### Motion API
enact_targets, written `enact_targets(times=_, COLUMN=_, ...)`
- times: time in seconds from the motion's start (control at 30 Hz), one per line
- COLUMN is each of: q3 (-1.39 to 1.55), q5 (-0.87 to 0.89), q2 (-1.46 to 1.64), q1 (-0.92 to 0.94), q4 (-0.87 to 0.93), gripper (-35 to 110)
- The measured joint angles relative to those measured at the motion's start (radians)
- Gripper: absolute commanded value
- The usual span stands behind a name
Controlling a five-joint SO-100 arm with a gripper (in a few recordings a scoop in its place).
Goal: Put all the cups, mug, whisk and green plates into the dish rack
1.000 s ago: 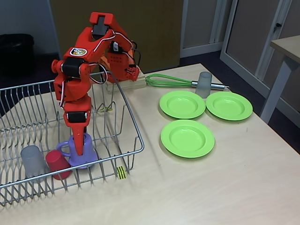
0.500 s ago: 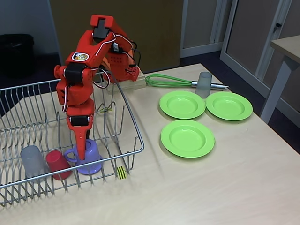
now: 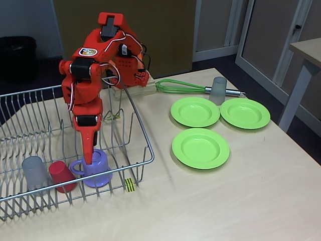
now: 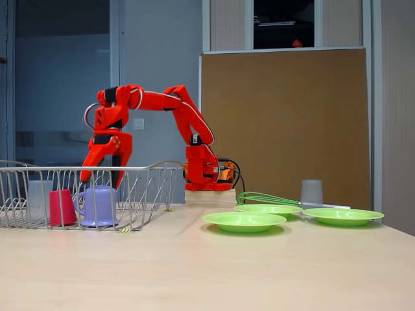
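In both fixed views you are looking at a pale wooden desk [image 3: 241, 201] carrying the silver wire dish rack [image 3: 30, 135] on the left and the loose dishes on the right. Your red arm [image 3: 88, 85] is reaching down into the rack, and the fingers [image 4: 101, 172] are hanging spread apart just above the lilac mug [image 3: 95, 169], pinching nothing. That mug is sitting upside down in the rack's front row, with the red cup [image 3: 62, 176] just beside it and a grey cup [image 3: 35, 172] next along. Three green plates [image 3: 200, 147] are lying flat on the desk, well apart from the rack. Behind them the green whisk [image 3: 180, 87] is lying on its side, and the second grey cup [image 3: 218, 90] is standing upside down in front of its silver handle.
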Motion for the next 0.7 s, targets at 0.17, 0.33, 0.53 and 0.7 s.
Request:
enact_targets(times=0.17, q3=0.107, q5=-0.003, q2=0.192, q1=-0.058, q4=0.012, gripper=37)
enact_targets(times=0.33, q3=0.288, q5=0.021, q2=0.422, q1=-0.179, q4=-0.006, gripper=31)
enact_targets(times=0.53, q3=0.534, q5=0.235, q2=0.703, q1=-0.396, q4=-0.003, gripper=33)
enact_targets(times=0.7, q3=0.709, q5=0.571, q2=0.865, q1=-0.658, q4=-0.029, gripper=29)
